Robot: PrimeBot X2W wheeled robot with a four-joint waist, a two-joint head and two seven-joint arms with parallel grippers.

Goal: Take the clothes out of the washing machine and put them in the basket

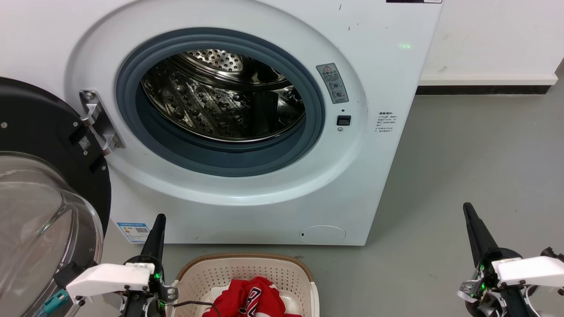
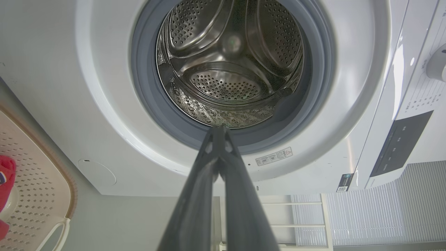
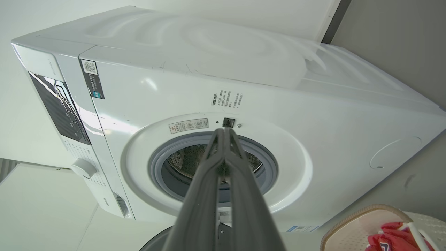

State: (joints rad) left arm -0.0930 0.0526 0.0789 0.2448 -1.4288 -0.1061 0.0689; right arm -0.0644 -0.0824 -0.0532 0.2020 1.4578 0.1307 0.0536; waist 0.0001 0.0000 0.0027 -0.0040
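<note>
**Both tools shut and empty before the open washing machine; red clothes in the basket**

Head view: the washing machine (image 1: 387,66) stands with its door (image 1: 39,211) swung to its left side. The drum (image 1: 220,101) shows bare steel. The basket (image 1: 246,257) sits on the floor (image 1: 462,167) just in front of the machine's foot, with the red clothes (image 1: 251,299) heaped inside. The left tool (image 1: 159,220) hangs just beside the basket and the right tool (image 1: 468,209) well apart from it, so the left arm is the nearer. Each tool has its fingers pressed together and holds nothing. The heap is cut off by the lower edge, so the number of garments and its long axis cannot be told.

Left wrist view: the closed fingers point at the lower lip of the grey seal (image 2: 146,104), and the drum beyond holds no cloth. The basket lies off to one side of the machine's front.

Right wrist view: the closed fingers point at the door opening. The fingers partly hide the drum interior.

Judged complete, with nothing left to fetch from the machine
</note>
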